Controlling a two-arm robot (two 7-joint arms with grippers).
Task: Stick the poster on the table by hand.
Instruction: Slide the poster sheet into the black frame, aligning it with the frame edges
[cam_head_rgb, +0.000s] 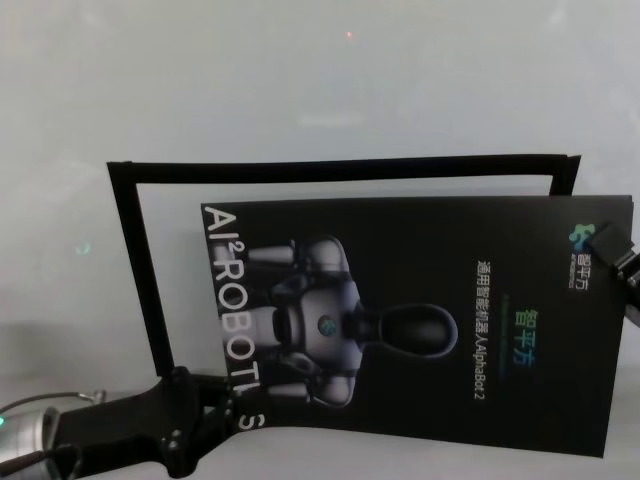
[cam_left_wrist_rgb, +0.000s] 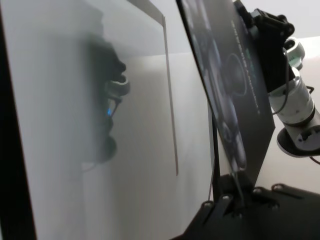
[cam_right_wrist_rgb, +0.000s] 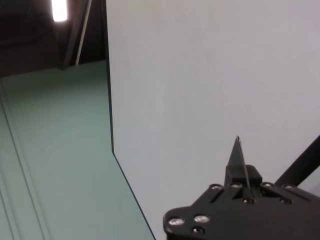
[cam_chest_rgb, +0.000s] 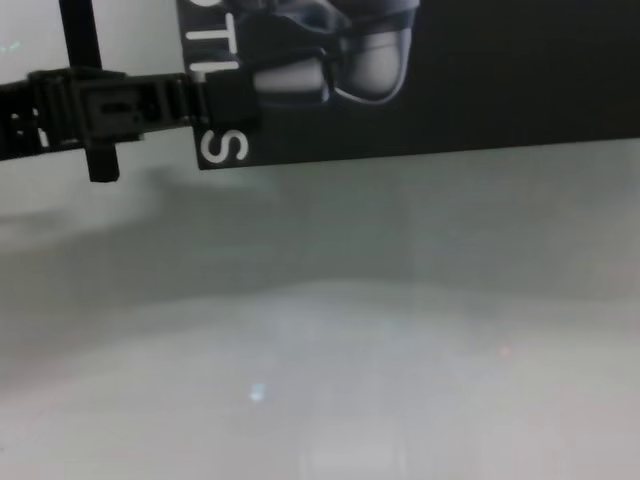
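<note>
both tools (cam_head_rgb: 232, 425) (cam_head_rgb: 603, 243) pinch poster (cam_head_rgb: 420, 330) edges above table (cam_head_rgb: 300, 80)

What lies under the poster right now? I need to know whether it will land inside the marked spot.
Under the poster shows pale table and a black taped outline, partly covered. The left hand and right hand pinch its edges. Whatever lies beneath its middle is hidden.

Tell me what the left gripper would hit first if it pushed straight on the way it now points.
Likely nothing new: the left gripper is already shut on the poster at its corner. Straight on runs along the sheet toward the right gripper at the opposite corner, though depth is unclear.
</note>
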